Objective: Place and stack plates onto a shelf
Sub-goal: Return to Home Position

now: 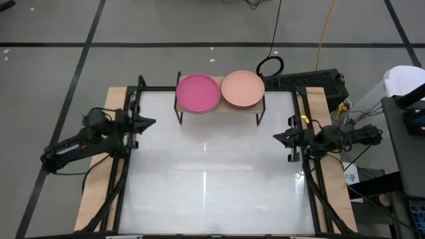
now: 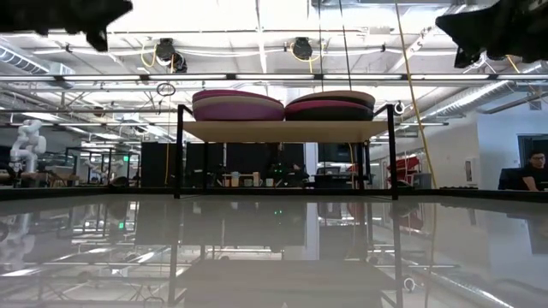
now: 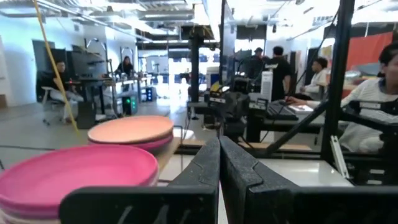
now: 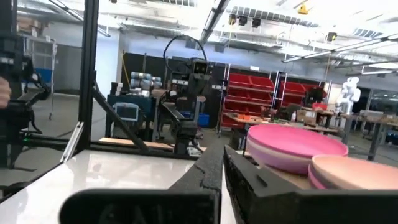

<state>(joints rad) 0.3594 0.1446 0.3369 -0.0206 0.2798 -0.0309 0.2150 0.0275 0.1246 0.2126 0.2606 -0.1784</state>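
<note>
Two stacks of plates rest on the shelf (image 1: 219,106) at the table's far edge. The left stack is topped by a magenta plate (image 1: 197,92); the right stack by a pale pink plate (image 1: 242,89). In the low view the left stack (image 2: 237,105) and the right stack (image 2: 330,104) each show several plates. My left gripper (image 1: 151,121) is shut and empty at the table's left edge. My right gripper (image 1: 277,137) is shut and empty at the right edge. The left wrist view shows the magenta plate (image 3: 74,174) and the pale pink plate (image 3: 130,130).
The black frame posts (image 1: 129,119) stand along both table sides beside the arms. The white table top (image 1: 212,179) spreads in front of the shelf. People sit at desks in the room beyond (image 3: 373,99). Cables and a black box (image 1: 312,83) lie behind the table's far right.
</note>
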